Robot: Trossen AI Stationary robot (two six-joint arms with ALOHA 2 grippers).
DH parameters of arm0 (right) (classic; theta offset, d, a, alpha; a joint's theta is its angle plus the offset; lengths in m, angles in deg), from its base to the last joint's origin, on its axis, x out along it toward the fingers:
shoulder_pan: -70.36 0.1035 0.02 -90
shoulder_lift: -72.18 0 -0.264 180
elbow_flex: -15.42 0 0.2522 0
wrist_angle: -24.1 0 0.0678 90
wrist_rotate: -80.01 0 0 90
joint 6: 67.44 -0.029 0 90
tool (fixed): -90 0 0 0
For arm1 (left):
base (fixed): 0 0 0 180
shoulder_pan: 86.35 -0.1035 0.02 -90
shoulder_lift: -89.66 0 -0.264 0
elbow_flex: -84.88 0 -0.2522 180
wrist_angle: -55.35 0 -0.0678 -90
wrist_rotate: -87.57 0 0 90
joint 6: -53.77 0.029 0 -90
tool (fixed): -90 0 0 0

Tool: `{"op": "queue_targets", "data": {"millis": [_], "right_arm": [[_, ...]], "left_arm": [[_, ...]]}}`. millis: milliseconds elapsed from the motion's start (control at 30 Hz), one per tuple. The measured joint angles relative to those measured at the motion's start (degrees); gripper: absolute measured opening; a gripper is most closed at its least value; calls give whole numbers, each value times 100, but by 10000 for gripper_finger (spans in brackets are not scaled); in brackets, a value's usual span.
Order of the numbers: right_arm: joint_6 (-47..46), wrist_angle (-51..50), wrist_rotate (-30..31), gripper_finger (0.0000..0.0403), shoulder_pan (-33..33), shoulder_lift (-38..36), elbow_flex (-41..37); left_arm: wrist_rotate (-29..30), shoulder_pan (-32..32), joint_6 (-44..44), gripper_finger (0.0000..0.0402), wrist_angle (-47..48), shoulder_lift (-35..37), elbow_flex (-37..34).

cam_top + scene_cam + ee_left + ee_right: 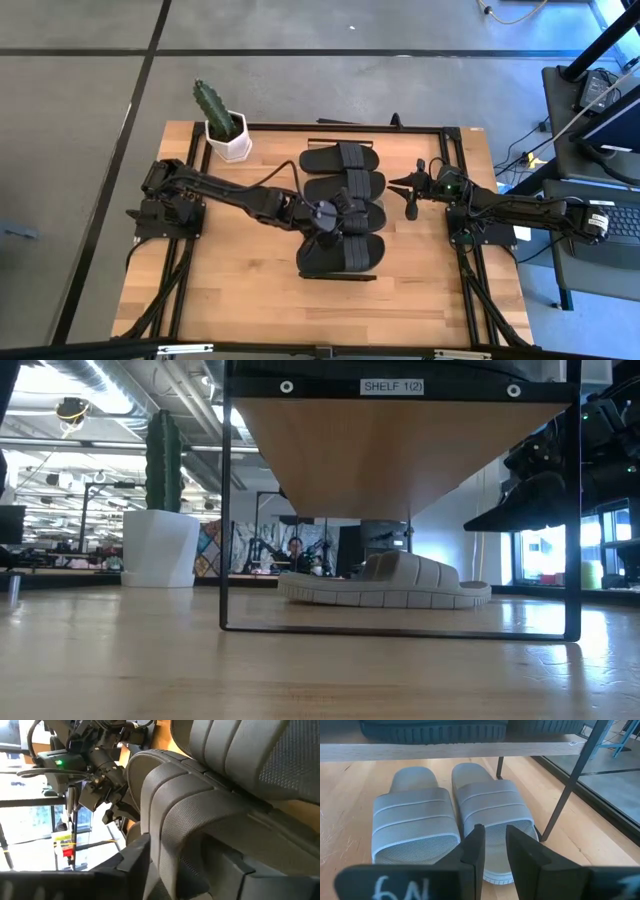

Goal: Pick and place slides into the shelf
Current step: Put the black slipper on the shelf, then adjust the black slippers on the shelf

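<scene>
Four black slides lie on shelf; two pale slides beneath. Left gripper above third slide, fingers: part open. Right gripper narrow, empty, beside shelf. Risk: retreating left arm drags slide off.

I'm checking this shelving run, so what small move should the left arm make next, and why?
Probably draw the left hand back to the left and clear. Four black slides lie in a row on the shelf, the hand sits over the third one with its fingers apart, and the two beige slides are under the shelf already.
</scene>
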Motion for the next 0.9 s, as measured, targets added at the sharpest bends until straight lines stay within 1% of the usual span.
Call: {"op": "queue_targets", "data": {"millis": [100, 233, 300, 367, 467, 533, 600, 667, 733, 767, 833, 900], "right_arm": [[-1, 0, 0, 80, -1, 0, 0], [-3, 0, 0, 80, 0, -1, 0], [-3, 0, 0, 80, 0, -2, 0], [-8, 0, 0, 80, 0, -2, 0], [-43, 0, -2, 80, -1, -2, 0], [-343, 1, -2, 80, -1, -2, 2], [-738, -13, -43, 80, -1, -2, 51], [-1014, 0, -307, 80, -1, -2, 158], [-1136, -23, -732, 80, -1, -2, 316], [-1191, -89, -910, 80, 0, -4, 435], [-1225, -479, -1029, 80, 3, -50, 755], [-1176, -1142, -1015, 80, 2, -104, 1129]], "left_arm": [[117, 42, -181, 173, 47, 0, 0], [389, 117, -415, 176, 365, 73, 0], [406, 125, -695, 176, 556, 203, 0], [285, 143, -1116, 176, 773, 348, 0], [-9, 102, -1816, 177, 1212, 614, 0], [-285, 15, -2440, 177, 1479, 775, 0], [-770, -100, -3115, 177, 1754, 904, 0], [-1434, -237, -3540, 177, 1980, 991, 0], [-2024, -342, -3655, 177, 2091, 1024, 0], [-2215, -381, -3656, 177, 2118, 1025, 0], [-2347, -403, -3649, 177, 2126, 1025, 0], [-2352, -392, -3616, 177, 2176, 1027, 0]]}}
